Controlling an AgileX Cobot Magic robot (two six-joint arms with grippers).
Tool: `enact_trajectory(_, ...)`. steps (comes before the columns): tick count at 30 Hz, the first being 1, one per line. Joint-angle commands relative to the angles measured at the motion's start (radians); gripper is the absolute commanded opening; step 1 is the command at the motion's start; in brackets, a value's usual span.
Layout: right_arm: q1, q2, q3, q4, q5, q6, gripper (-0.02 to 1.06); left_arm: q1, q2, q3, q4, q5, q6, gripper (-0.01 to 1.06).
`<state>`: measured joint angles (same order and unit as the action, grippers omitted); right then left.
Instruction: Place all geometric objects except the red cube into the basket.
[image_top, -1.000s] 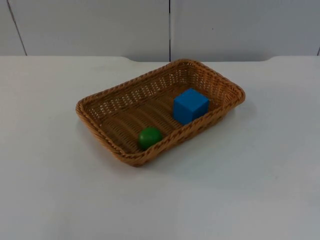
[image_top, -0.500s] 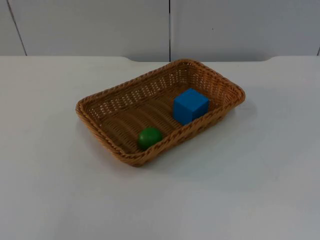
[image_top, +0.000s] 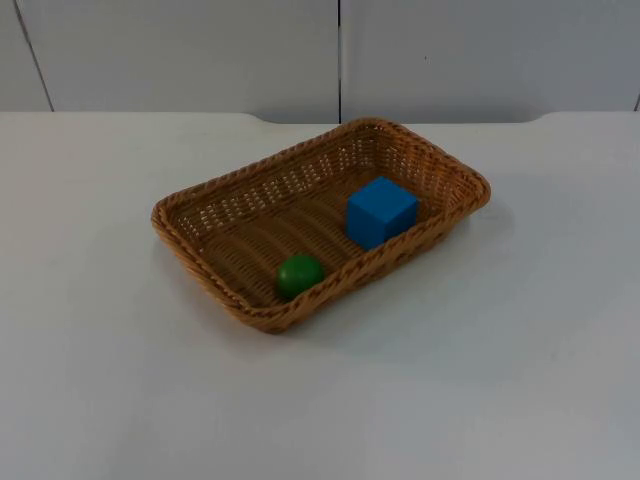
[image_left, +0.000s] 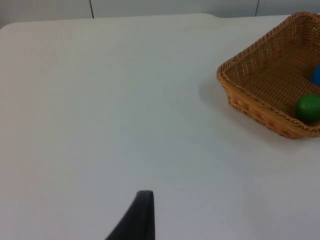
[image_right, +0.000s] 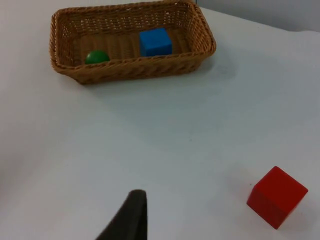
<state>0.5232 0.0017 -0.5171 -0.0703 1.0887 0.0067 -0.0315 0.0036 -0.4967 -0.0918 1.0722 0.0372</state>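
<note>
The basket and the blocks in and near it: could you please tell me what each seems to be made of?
Basket: woven wicker or rattan-look strands, tan, with a braided rim; it may be plastic imitation.
Blue cube: matte painted solid, wood or plastic; flat faces, crisp edges.
Green ball: smooth, slightly glossy paint with a faint highlight.
Red cube: matte red solid, apart on the white table, which looks like smooth laminate.

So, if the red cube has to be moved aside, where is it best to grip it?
Probably across two opposite flat side faces of the red cube, coming from above. It sits alone on the white table, far from the basket, with free space around it.
</note>
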Motion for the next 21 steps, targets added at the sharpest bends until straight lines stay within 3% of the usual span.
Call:
enact_trajectory(1, -0.001, -0.002, 0.003, -0.003, -0.011, 0.001, 1.05, -0.007, -0.004, 0.004, -0.007, 0.0, 0.001, 1.05)
enact_trajectory(10, -0.011, -0.002, 0.003, -0.003, -0.011, 0.001, 1.05, -0.007, -0.004, 0.004, -0.007, 0.002, 0.001, 1.05)
enact_trajectory(14, -0.075, -0.002, 0.003, -0.003, -0.011, 0.001, 1.05, -0.007, -0.004, 0.004, -0.005, 0.002, 0.001, 1.05)
enact_trajectory(21, -0.314, -0.002, 0.003, -0.003, -0.011, 0.001, 1.05, -0.007, -0.004, 0.004, -0.003, 0.002, 0.001, 1.05)
